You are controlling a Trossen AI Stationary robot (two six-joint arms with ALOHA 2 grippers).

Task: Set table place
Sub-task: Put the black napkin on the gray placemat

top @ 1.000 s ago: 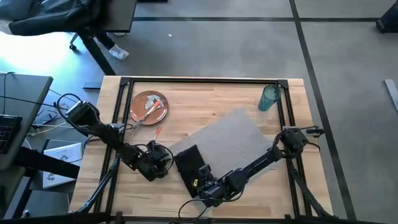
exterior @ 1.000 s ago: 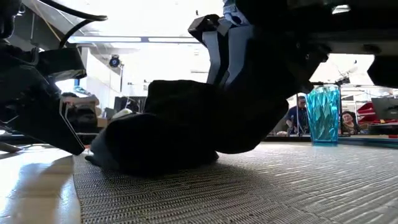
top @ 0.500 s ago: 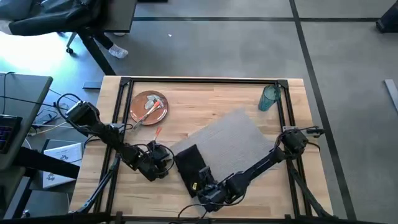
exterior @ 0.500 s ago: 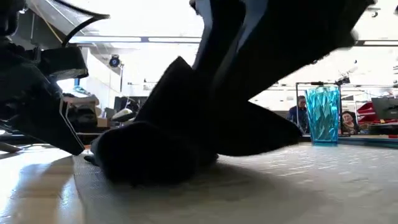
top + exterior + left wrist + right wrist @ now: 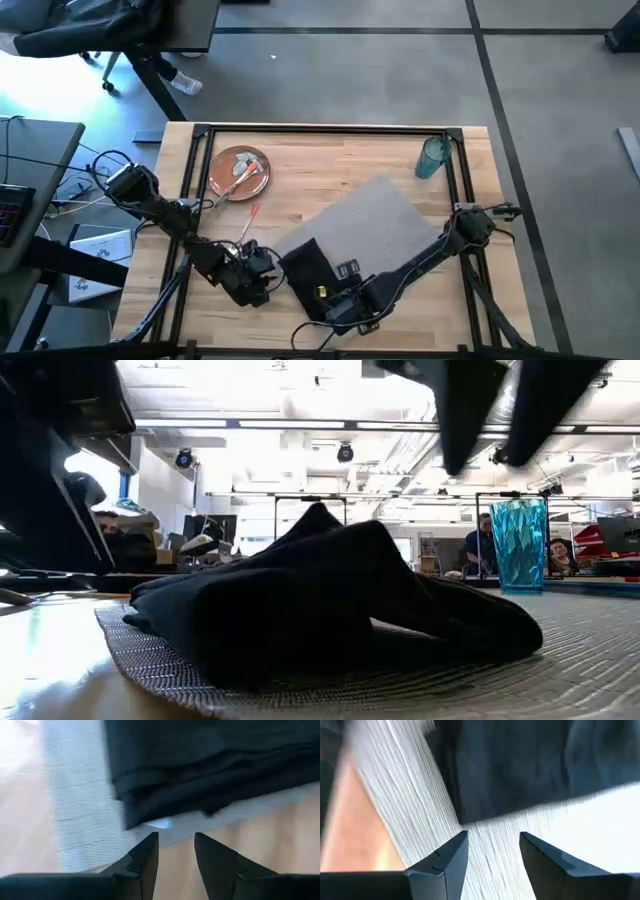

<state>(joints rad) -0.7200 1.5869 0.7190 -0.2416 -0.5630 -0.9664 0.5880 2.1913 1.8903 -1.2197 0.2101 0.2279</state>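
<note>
The grey placemat [image 5: 365,232] lies at an angle on the wooden counter [image 5: 330,170], right of the middle, with its near left corner reaching toward the near edge. On that near left part sits the black napkin [image 5: 305,270], rumpled into a low heap; from counter level it shows as a dark mound [image 5: 320,600] resting on the woven mat [image 5: 560,660].

The right hand [image 5: 345,270] is over the mat just beside the napkin's right edge, its arm stretching back to the base at the counter's right side. Its own camera shows the two fingers [image 5: 445,862] spread apart with nothing between them, the napkin's edge [image 5: 530,770] and the mat [image 5: 400,805] just ahead.

The left hand [image 5: 268,275] sits just left of the napkin, low near the near edge. Its fingers [image 5: 145,857] are apart too and hold nothing; past them lie the napkin's folded edge [image 5: 200,775], the mat's corner [image 5: 80,820] and bare wood.

Far left on the counter is the orange-brown plate [image 5: 240,171] with cutlery resting on it, too small to sort out. An orange-handled piece [image 5: 253,214] lies on the wood between the plate and the left hand. The teal tumbler [image 5: 433,157] stands upright at the far right corner, well apart from the mat, and it shows behind the napkin at counter level [image 5: 519,544]. People sit in the room beyond.
</note>
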